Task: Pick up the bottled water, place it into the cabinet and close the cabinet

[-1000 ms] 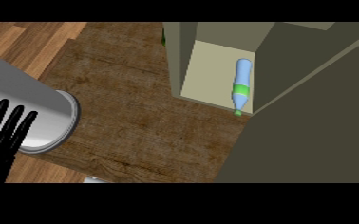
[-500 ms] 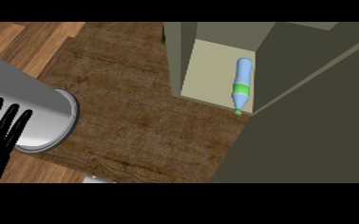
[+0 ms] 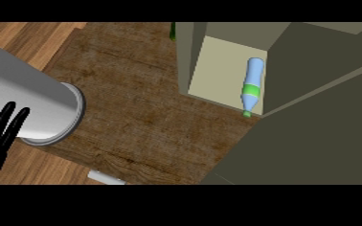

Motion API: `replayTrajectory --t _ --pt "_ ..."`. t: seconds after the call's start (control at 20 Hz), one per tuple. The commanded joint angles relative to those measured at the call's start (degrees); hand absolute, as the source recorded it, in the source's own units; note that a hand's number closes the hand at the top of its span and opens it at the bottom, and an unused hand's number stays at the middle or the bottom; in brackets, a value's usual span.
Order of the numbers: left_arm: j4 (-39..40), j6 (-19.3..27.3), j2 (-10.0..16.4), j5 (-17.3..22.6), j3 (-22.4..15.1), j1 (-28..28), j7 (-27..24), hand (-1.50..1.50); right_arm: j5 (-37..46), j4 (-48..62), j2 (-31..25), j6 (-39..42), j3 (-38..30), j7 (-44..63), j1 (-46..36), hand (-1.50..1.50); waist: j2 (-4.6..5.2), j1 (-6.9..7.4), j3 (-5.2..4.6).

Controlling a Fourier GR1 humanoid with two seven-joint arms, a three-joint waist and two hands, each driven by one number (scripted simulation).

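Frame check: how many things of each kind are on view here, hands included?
Bottled water: 1
Cabinet: 1
Left hand: 1
Green item behind the cabinet: 1
Pale item at the counter's front edge: 1
Large grey metal cylinder: 1
Total: 6

Head view, one camera: set at the robot's head, facing steeply down onto the worktop [image 3: 141, 100]. Range close; a large grey metal cylinder stands at the frame's left edge, behind the left hand's fingers. Coverage: wooden top at centre and left, open cabinet [image 3: 189, 52] at upper right, seen from above.
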Motion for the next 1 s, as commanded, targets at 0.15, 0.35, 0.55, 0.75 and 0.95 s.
replayTrajectory --t 0.15,0.35,0.55,0.75,0.95 --pt "0.4 -1.1 0.2 0.1 0.5 -0.1 -0.3 -1.5 -3.7 2.7 5.7 -4.4 1.3 4.8 -2.6 1.5 0.36 0.38 0.19" --pt "1.1 -1.4 0.6 0.2 0.8 -0.3 0.0 -1.5 -1.2 3.5 5.7 -4.3 -1.6 7.5 -7.5 1.5 0.09 0.65 0.03" --pt "1.1 -1.0 0.0 -0.3 -0.1 -0.5 0.1 -1.5 -0.6 6.9 6.5 -4.9 -3.2 12.3 -13.0 1.5 -0.3 0.29 0.16" --pt "1.7 -0.9 0.1 0.2 0.0 -0.4 0.5 -1.5 -1.3 11.9 8.8 -6.0 -4.6 16.4 -18.8 1.5 -0.26 0.16 0.36" --pt "2.1 -1.4 0.1 0.1 0.3 -0.6 0.2 -1.5 -2.4 17.3 12.1 -8.0 -6.5 20.2 -25.0 1.5 -0.72 -0.12 0.41"
